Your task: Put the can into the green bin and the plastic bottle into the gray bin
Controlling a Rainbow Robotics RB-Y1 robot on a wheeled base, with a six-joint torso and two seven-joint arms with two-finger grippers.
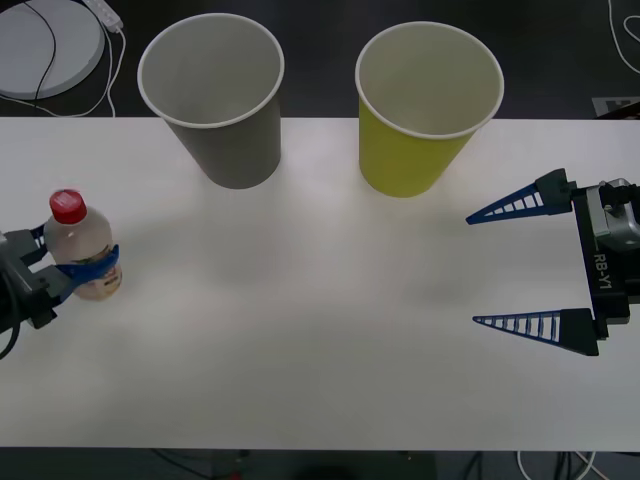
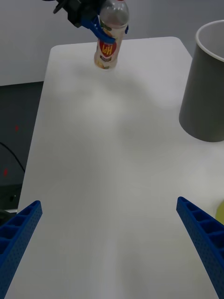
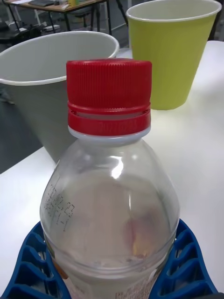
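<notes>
Front view – left gripper (image 1: 80, 268) clamping plastic bottle (image 1: 82, 245), right gripper (image 1: 495, 270) spread

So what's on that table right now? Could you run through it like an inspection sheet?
Surface: white table, bare in the middle.
Job's things: plastic bottle held in the air over the table's left end; gray bin and green bin upright side by side at the far edge, gray to the left. No can seen.
Clutter: nothing seen on the table.
Grippers: left gripper closed around the bottle's body; right gripper wide open over the right end, holding nothing.
Cables: white cable on the floor beyond the table.
Surroundings: dark floor, round white disc.
</notes>
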